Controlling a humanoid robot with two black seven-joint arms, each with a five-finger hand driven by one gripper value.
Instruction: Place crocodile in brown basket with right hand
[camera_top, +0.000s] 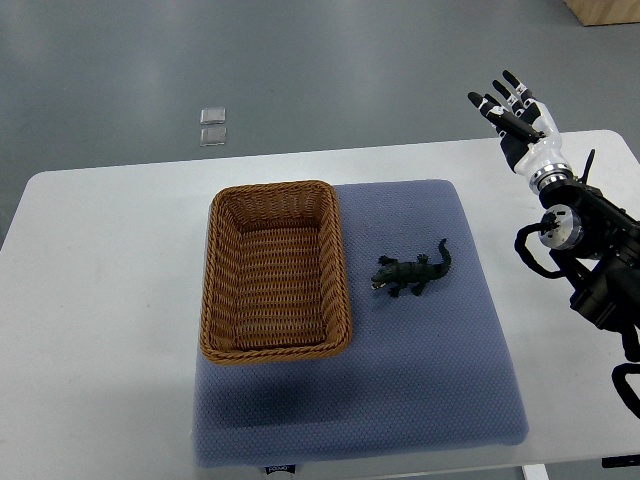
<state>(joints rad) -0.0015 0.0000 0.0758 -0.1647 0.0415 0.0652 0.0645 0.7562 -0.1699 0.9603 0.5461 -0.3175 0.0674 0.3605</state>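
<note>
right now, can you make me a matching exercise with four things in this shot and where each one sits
Things:
1. crocodile
2. brown basket
3. right robot hand
4. blue mat

Places:
A. raised past the table's far right corner, fingers spread, holding nothing
B. flat on the white table, under two of the other things
C. on the mat's left part, empty inside
D. lying on the mat, right of the basket, apart from it

Pairs: 1-D, 2-C, 3-A, 4-B
</note>
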